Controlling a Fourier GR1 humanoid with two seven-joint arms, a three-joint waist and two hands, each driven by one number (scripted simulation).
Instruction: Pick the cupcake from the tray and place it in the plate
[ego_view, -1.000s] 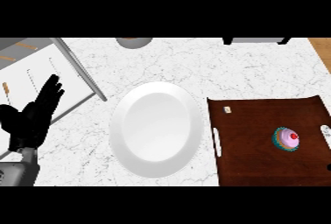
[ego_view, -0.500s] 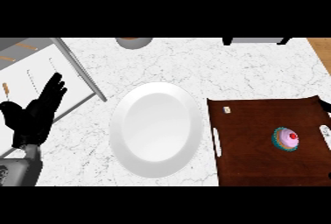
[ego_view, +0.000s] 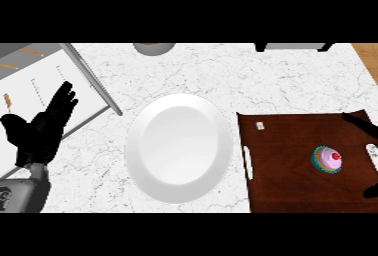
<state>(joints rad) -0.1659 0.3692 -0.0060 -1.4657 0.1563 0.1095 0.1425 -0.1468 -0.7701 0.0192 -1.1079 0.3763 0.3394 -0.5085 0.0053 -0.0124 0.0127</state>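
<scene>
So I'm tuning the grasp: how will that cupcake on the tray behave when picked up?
The cupcake looks small and squat, so probably light and unlikely to tip. Its pink frosting with a red topping would likely smear if the fingers close from above. The pleated wrapper probably crumples, so gripping low on the sides seems safer.

Cupcake (ego_view: 328, 159) sits on the tray (ego_view: 295, 190), right of the plate (ego_view: 179, 148).

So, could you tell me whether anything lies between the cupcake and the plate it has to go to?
Nothing visible does. The pink-frosted cupcake sits on the dark brown tray, and the white round plate lies just left of the tray; only the tray's white handle and bare tray surface lie between them.
</scene>
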